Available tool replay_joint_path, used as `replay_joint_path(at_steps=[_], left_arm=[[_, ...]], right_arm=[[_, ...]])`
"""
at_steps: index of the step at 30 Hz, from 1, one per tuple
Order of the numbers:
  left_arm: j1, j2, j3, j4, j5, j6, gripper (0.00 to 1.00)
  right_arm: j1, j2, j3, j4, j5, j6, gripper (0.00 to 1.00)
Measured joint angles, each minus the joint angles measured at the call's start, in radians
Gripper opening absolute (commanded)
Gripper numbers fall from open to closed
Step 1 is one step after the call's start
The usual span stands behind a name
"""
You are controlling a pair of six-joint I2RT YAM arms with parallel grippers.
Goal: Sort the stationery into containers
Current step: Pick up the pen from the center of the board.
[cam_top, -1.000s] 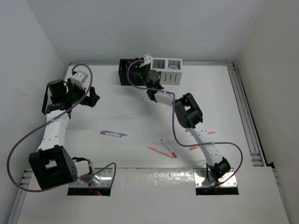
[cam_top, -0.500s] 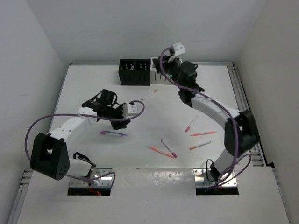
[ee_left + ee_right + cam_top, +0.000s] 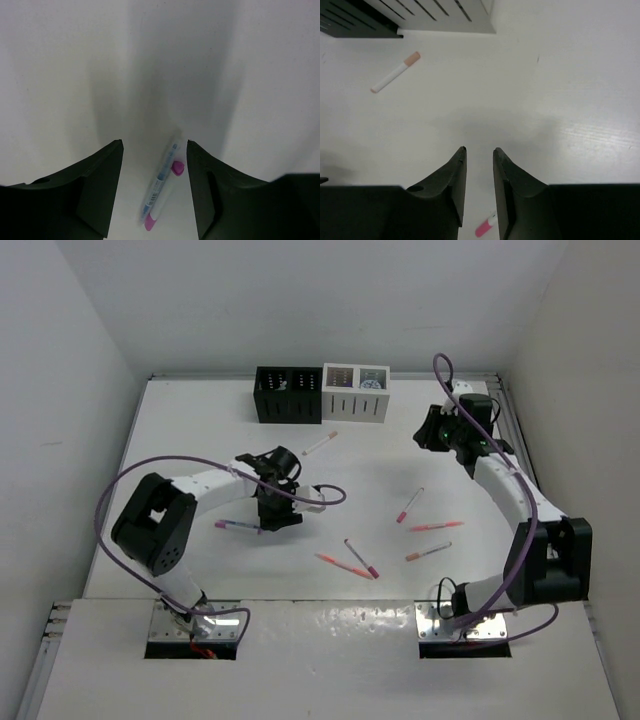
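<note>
While its two fingers stood well apart close over the table (image 3: 60,60), the left end effector (image 3: 154,144) straddled two pens side by side, a blue one and a white one with pink ends. The pens lay flat between the fingers with a gap on either side, so nothing was gripped. They rested left of the table's middle, well to the near side of the organisers.

The right end effector (image 3: 479,149) hung over the right part of the table with its fingers drawn almost together. Only a narrow slit was left between them, and it was empty. Through that slit the end of a pink pen (image 3: 485,228) showed on the table below.

To its far left lay an orange-capped white pen (image 3: 396,72), just near of the organisers. The black organiser (image 3: 288,395) and the white organiser (image 3: 356,393) stood touching side by side at the far edge, the black one on the left.

Near of the pink pen lay a red pen (image 3: 437,526) and an orange pen (image 3: 428,551). Two more pens (image 3: 350,561) lay close together around the near middle of the table.
</note>
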Motion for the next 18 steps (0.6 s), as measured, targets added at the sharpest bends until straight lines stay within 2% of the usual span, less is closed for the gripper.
replay_joint_path(at_steps=[9, 14, 18], left_arm=[[-0.034, 0.093, 0.012, -0.027, -0.131, -0.021, 0.57], [-0.044, 0.116, 0.033, -0.043, -0.177, -0.022, 0.47], [-0.056, 0.129, 0.041, -0.055, -0.215, -0.011, 0.34]], right_arm=[[-0.053, -0.005, -0.009, -0.079, -0.09, 0.023, 0.24], [-0.093, -0.022, -0.014, -0.082, -0.113, 0.026, 0.23], [-0.114, -0.035, -0.03, -0.082, -0.125, 0.031, 0.22]])
